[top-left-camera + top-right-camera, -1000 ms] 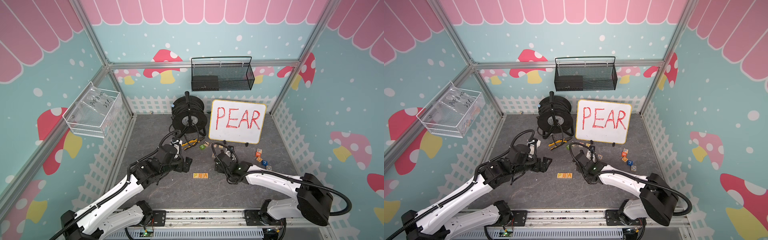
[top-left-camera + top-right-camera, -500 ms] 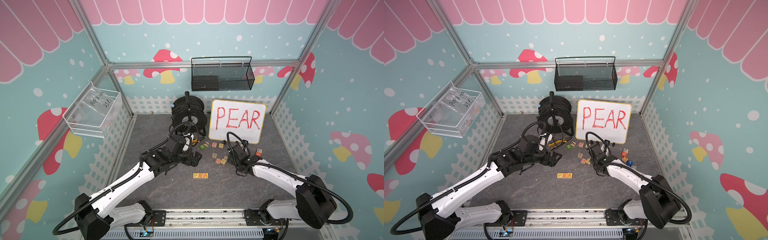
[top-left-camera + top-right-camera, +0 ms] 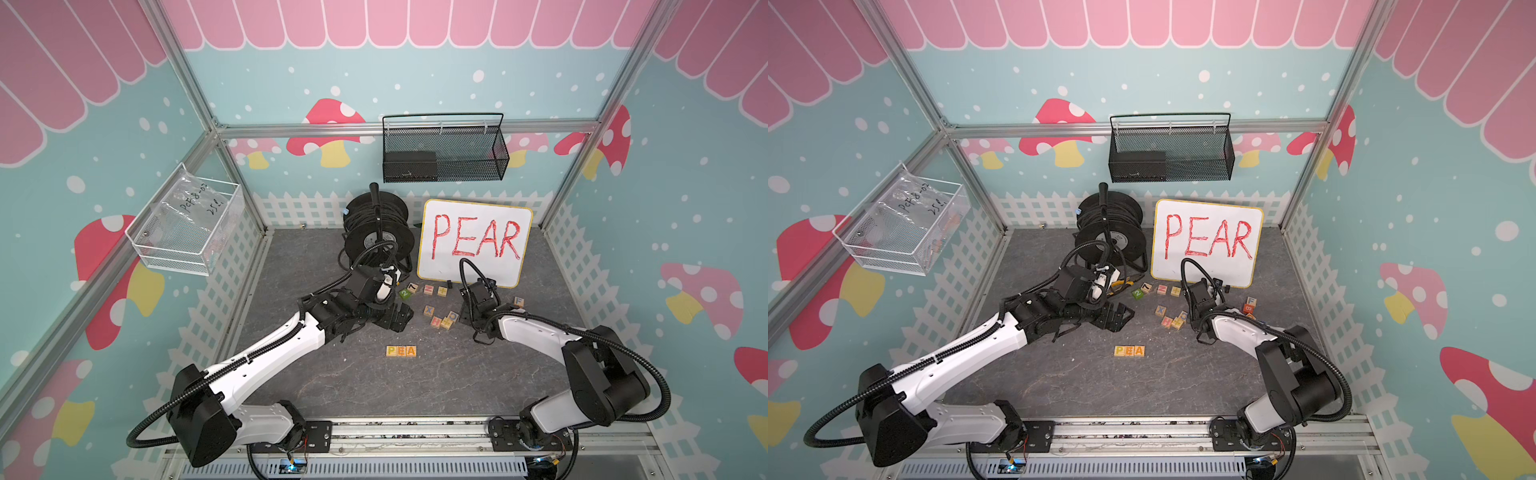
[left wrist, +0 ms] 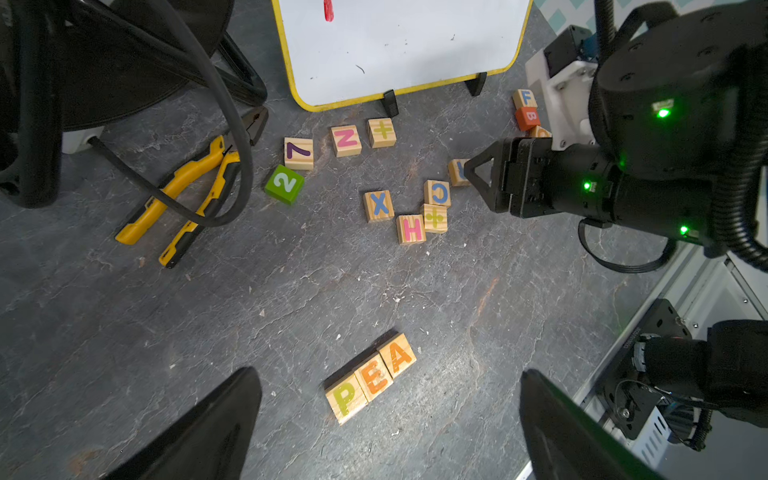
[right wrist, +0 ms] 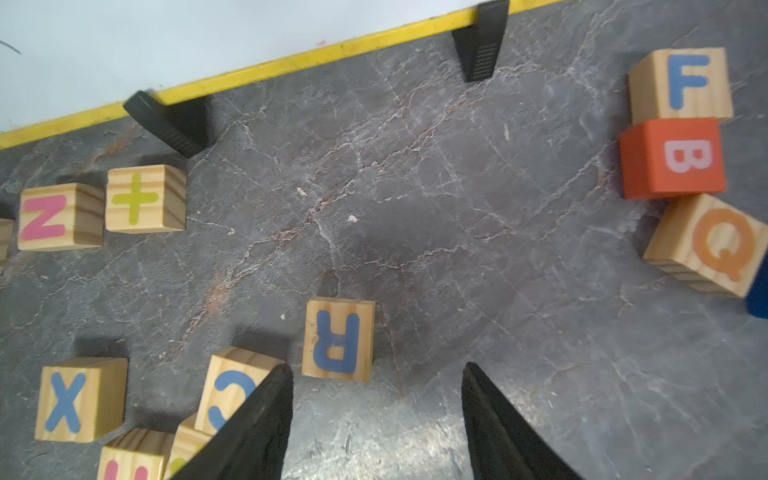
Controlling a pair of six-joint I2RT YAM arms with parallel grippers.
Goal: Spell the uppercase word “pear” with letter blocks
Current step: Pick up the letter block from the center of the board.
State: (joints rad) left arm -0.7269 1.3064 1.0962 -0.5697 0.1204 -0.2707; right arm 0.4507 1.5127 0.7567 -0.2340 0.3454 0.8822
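Observation:
Three letter blocks stand touching in a row on the grey floor, P, E and A; both top views show the row. The blue R block lies alone among the loose blocks, upside down in the right wrist view. My right gripper is low over it and open. The R sits just ahead of its fingertips, close to one finger, and nothing is gripped. My left gripper hovers wide open and empty behind the row.
Loose blocks surround the R: C, X, Z, a plus, and F, B, Q to the right. The PEAR whiteboard, a cable reel and yellow pliers stand behind.
My right gripper swung from beside the row back and to the right, over the loose blocks. The left arm reached farther forward toward the middle. The row has not moved.

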